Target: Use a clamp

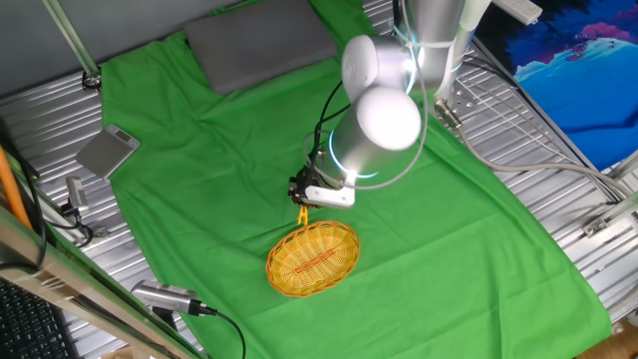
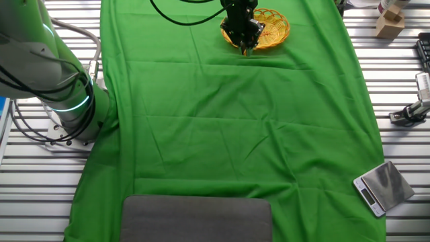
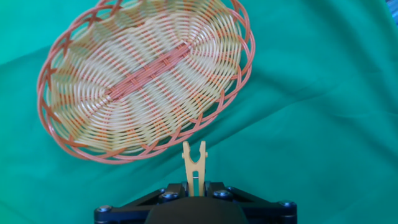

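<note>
Your claw [image 3: 194, 186] grips the clamp [image 3: 194, 163].
Wicker basket [image 3: 144, 78] fills the upper left, just beyond its prongs; green cloth [image 3: 323, 112] underneath.

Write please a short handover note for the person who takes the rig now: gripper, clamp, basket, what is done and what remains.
Gripper: shut on the clamp, prongs pointing toward the basket.
Basket: empty, on the green cloth.
Clamp: just outside the basket rim; whether its prongs touch the rim cannot be told.
Done: clamp picked up.
Left: probably clip it onto the rim, then release.

White-silver arm [image 1: 389, 115], cyan glowing ring, seemingly black cables.
</note>
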{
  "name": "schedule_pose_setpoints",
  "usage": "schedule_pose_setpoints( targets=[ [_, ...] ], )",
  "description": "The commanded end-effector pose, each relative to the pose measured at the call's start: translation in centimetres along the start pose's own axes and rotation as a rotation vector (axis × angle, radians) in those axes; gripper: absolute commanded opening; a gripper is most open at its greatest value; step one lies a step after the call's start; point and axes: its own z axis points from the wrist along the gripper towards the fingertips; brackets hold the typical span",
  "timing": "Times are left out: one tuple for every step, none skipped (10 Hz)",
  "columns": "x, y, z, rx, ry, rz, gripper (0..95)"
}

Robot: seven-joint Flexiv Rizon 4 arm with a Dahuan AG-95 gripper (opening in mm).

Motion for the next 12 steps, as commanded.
schedule_pose_setpoints(
  targets=[
    [0.11, -0.08, -0.04, 0.010, 0.009, 0.001, 0.0],
    [0.11, -0.08, -0.04, 0.014, 0.013, 0.000, 0.0],
    [0.11, -0.08, -0.04, 0.018, 0.014, -0.005, 0.0],
    [0.11, -0.08, -0.04, 0.030, 0.017, -0.012, 0.0],
    [0.11, -0.08, -0.04, 0.034, 0.017, -0.014, 0.0],
    [0.11, -0.08, -0.04, 0.041, 0.022, -0.015, 0.0],
    [0.11, -0.09, -0.04, 0.044, 0.025, -0.015, 0.0],
    [0.11, -0.09, -0.04, 0.048, 0.030, -0.015, 0.0],
    [0.11, -0.09, -0.04, 0.057, 0.043, -0.015, 0.0],
    [0.11, -0.09, -0.04, 0.061, 0.049, -0.015, 0.0],
    [0.11, -0.09, -0.05, 0.063, 0.054, -0.015, 0.0],
    [0.11, -0.09, -0.05, 0.071, 0.066, -0.016, 0.0]
  ],
)
